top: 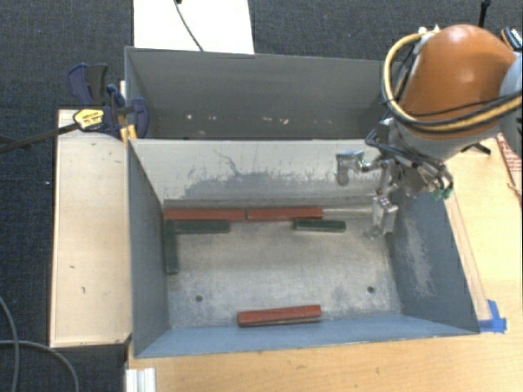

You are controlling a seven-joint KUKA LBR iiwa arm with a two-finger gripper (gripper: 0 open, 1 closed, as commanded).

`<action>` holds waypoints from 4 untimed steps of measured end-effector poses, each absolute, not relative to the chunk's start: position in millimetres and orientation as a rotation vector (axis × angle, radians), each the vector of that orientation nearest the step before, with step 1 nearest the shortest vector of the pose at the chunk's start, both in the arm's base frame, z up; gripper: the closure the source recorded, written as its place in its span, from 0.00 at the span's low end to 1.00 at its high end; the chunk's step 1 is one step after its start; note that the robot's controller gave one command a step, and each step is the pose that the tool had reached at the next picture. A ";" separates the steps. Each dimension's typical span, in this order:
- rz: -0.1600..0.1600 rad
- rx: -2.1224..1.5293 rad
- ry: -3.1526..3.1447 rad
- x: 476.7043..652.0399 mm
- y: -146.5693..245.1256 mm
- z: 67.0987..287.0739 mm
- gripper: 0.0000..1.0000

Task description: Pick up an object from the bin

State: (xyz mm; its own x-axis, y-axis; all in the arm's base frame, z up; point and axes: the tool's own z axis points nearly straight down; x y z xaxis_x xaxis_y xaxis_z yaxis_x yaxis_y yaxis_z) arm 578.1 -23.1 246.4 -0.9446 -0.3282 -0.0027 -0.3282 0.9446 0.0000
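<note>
My gripper [363, 191] hangs at the right side of the bin near the back wall, open, with nothing between its fingers. Nearest to it on the bin floor lies a short dark green bar [319, 226], just left of and below the lower fingertip [382, 213]. A red-brown bar [284, 213] lies flat along the back of the floor, right behind the green one. The gripper touches neither of them.
Further left lie a second red-brown bar [204, 215], a dark green bar [200, 228] and an upright-lying green bar [170, 250] by the left wall. Another red-brown bar [279, 316] rests along the front wall. The arm's orange dome overhangs the bin's right rim.
</note>
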 end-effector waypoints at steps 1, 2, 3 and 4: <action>0.005 -0.077 3.143 572.0 63.3 156.0 0.00; 0.004 0.398 3.109 589.7 87.6 191.7 0.00; -0.002 0.516 3.106 539.9 98.3 131.1 0.00; -0.004 0.458 3.115 474.3 77.2 98.5 0.00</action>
State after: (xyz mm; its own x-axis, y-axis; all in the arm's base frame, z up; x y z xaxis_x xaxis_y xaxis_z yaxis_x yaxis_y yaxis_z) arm 474.3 77.2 98.5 -0.9576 0.2879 0.0069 0.2879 0.9577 -0.0035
